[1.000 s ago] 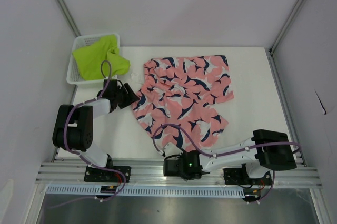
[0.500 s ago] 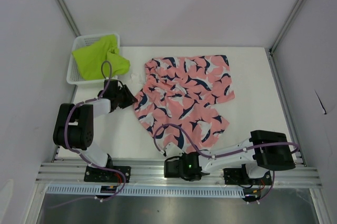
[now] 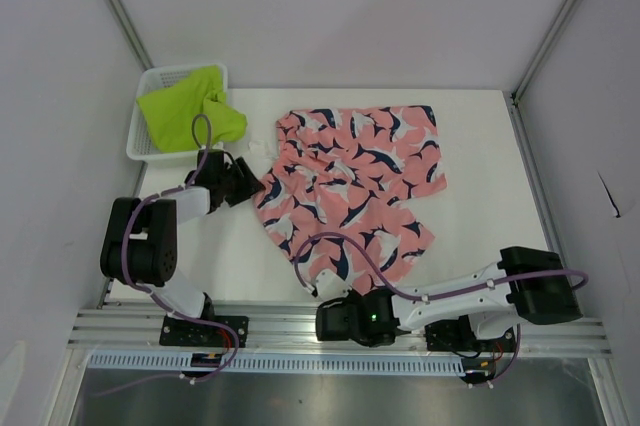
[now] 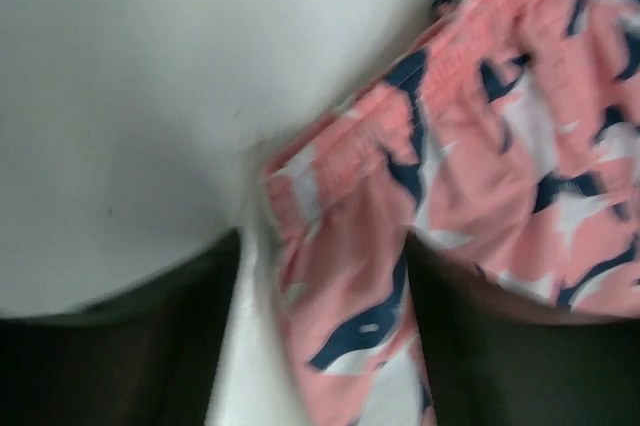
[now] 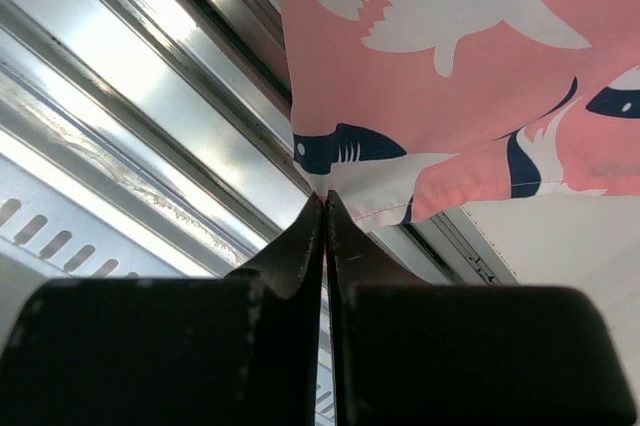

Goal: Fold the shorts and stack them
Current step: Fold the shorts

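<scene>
The pink shorts [image 3: 350,186] lie spread across the middle of the desk [image 3: 490,196]. Their long axis slants from the corner at bottom centre of the top view up toward the upper right. That bottom corner is the one that matters. My right fingers [image 5: 295,246] are pressed together with no gap, and the hem corner ends right at their tips, so I judge I have a thin pinch on it. From there all the cloth runs away from me, up the frame, with the rails [image 5: 150,76] of the near edge showing beside it. My right arm is stretched low along that edge, elbow out at lower right, wrist pointing left.

My left fingers [image 4: 120,366] stand apart at the left edge of the shorts, astride the gathered waistband. Cloth fills most of the gap, but a strip of bare desk shows against one finger, so I am not clamped on it. The view is blurred. That arm is bent back on itself at centre left.

I think the fold goes from the near corner over the rest, so my right arm is the one placed to carry it.

The green shorts [image 3: 185,106] sit heaped in the basket [image 3: 145,154] at upper left, nearer my left arm.
</scene>
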`<state>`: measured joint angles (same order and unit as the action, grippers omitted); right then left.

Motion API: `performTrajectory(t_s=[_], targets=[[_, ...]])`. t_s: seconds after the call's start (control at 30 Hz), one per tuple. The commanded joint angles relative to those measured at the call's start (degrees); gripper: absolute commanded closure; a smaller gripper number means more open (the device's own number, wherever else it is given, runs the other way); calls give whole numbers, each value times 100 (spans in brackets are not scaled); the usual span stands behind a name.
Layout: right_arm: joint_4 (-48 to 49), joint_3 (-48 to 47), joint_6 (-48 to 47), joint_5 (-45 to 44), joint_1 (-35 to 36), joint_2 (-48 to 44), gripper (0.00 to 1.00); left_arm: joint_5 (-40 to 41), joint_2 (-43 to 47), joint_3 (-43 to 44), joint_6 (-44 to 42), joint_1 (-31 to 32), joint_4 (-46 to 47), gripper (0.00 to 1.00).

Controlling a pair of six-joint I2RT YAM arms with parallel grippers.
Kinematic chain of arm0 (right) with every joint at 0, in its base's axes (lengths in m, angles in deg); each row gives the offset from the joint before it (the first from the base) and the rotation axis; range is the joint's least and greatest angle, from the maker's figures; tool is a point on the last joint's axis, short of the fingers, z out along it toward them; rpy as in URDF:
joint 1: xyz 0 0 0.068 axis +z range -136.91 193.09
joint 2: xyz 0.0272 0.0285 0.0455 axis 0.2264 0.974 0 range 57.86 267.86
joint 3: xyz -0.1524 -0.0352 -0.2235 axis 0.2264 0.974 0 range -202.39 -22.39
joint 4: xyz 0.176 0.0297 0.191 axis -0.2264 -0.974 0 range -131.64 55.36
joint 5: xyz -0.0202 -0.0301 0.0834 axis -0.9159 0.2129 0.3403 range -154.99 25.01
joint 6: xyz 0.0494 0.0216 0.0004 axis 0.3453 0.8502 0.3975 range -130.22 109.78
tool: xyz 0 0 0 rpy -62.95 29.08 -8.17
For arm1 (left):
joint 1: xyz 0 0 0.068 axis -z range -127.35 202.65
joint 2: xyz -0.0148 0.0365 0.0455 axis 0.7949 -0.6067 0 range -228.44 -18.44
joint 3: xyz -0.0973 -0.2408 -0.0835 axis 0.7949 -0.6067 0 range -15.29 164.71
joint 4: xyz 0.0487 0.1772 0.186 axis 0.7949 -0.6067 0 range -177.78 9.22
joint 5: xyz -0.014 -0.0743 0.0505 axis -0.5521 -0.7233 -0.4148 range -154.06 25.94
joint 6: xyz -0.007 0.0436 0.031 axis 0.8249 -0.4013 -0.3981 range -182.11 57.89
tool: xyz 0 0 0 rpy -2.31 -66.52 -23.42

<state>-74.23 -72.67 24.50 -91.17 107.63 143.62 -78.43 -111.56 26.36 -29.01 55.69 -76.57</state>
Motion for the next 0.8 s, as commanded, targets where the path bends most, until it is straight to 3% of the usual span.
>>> performTrajectory(t_s=[0.0, 0.1, 0.33, 0.77], targets=[[-66, -157, 35, -265, 47, -357, 100, 189, 180, 98, -67, -41, -122, 21], [-154, -175, 35, -301, 3, -472, 100, 294, 408, 1, -111, -50, -183, 7], [-31, -26, 61, -213, -59, -964, 100, -30, 330, -131, -50, -120, 62, 7], [224, 326, 88, 51, -191, -1597, 100, -347, -400, -60, 451, -120, 756, 32]])
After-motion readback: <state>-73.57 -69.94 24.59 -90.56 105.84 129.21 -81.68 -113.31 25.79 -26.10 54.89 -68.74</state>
